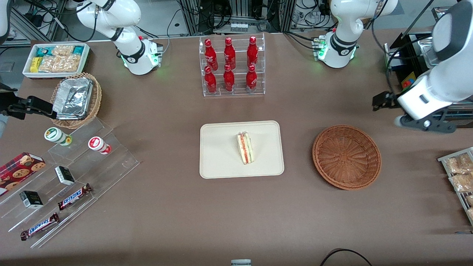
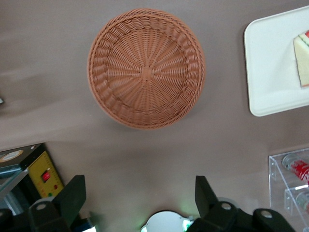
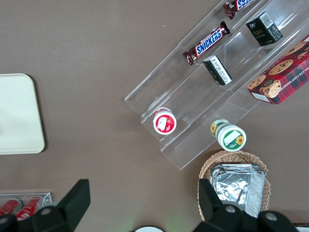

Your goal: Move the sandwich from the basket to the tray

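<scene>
The sandwich (image 1: pixel 245 148) lies on the cream tray (image 1: pixel 218 155) at the table's middle, its red and green filling showing. The reddish-brown basket (image 1: pixel 346 157) stands empty beside the tray, toward the working arm's end. My left gripper (image 1: pixel 382 100) hangs above the table, farther from the front camera than the basket, open and empty. In the left wrist view the gripper (image 2: pixel 140 186) has its jaws wide apart with bare table between them. That view also shows the empty basket (image 2: pixel 146 67), the tray (image 2: pixel 270 63) and a corner of the sandwich (image 2: pixel 302 58).
A clear rack of red bottles (image 1: pixel 232 66) stands farther from the camera than the tray. Toward the parked arm's end are a tan basket of foil containers (image 1: pixel 75 99), a white snack bin (image 1: pixel 55 59) and a clear stepped stand (image 1: pixel 66 173). Packaged snacks (image 1: pixel 460 177) lie at the working arm's end.
</scene>
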{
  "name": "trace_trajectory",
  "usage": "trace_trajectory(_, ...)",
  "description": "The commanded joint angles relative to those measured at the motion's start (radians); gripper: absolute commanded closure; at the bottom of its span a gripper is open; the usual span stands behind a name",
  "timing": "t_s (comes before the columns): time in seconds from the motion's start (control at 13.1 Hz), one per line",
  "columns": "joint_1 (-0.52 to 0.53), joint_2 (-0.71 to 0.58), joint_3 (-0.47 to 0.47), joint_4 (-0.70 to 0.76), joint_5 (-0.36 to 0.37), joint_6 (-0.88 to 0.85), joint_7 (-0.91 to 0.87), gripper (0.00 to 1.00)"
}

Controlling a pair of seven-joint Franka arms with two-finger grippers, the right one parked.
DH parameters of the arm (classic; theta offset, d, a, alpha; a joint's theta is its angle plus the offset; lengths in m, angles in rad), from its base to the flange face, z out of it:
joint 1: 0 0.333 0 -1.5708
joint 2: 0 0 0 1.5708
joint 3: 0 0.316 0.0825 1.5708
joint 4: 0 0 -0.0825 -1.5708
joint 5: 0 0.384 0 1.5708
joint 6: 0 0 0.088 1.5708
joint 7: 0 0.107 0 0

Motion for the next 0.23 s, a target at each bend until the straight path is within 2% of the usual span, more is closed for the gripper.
trace_trajectory(0.0, 0.024, -0.056, -0.008, -0.028, -0.015, -0.019, 0.049, 0.00)
trace_trajectory(0.15, 0.024, -0.068, -0.007, -0.019, -0.015, -0.044, 0.049, 0.00)
